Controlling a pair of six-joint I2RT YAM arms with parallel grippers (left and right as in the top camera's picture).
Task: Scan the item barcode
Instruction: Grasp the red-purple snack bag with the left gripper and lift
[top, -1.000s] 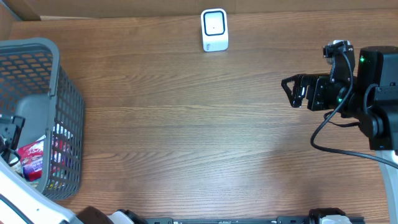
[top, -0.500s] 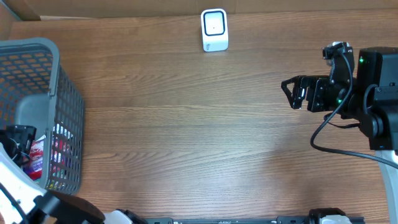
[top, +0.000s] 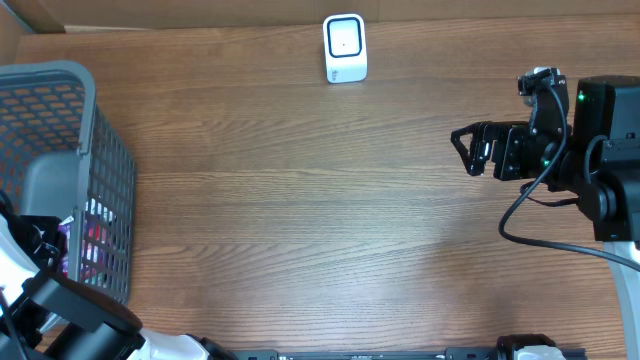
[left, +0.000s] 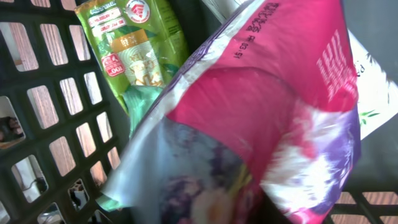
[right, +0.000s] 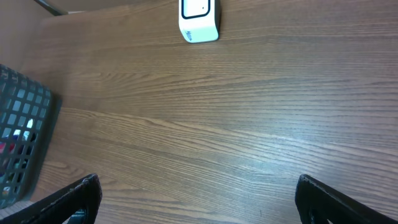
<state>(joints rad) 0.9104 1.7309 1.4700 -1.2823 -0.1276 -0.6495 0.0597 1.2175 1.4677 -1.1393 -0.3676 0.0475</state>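
A pink and purple snack packet (left: 261, 124) fills the left wrist view, creased and pulled up close to the camera. My left gripper (top: 40, 245) is down inside the grey basket (top: 90, 120) and shut on this packet, which hides its fingers. The white barcode scanner (top: 345, 47) stands upright at the table's far edge, also seen in the right wrist view as the scanner (right: 199, 18). My right gripper (top: 468, 150) hovers open at the right side of the table, and in its own view the right gripper (right: 199, 199) has only wood between its fingers (right: 81, 193).
A green packet (left: 134, 43) and a white package (left: 373, 93) lie in the basket beside the pink one, against the basket's lattice wall (left: 37, 106). The basket stands at the table's left edge. Wooden tabletop (top: 300, 200) stretches between basket, scanner and right arm.
My left arm has gone deeper into the basket and its jaws have closed from wide open onto the pink packet. The right arm has not moved.
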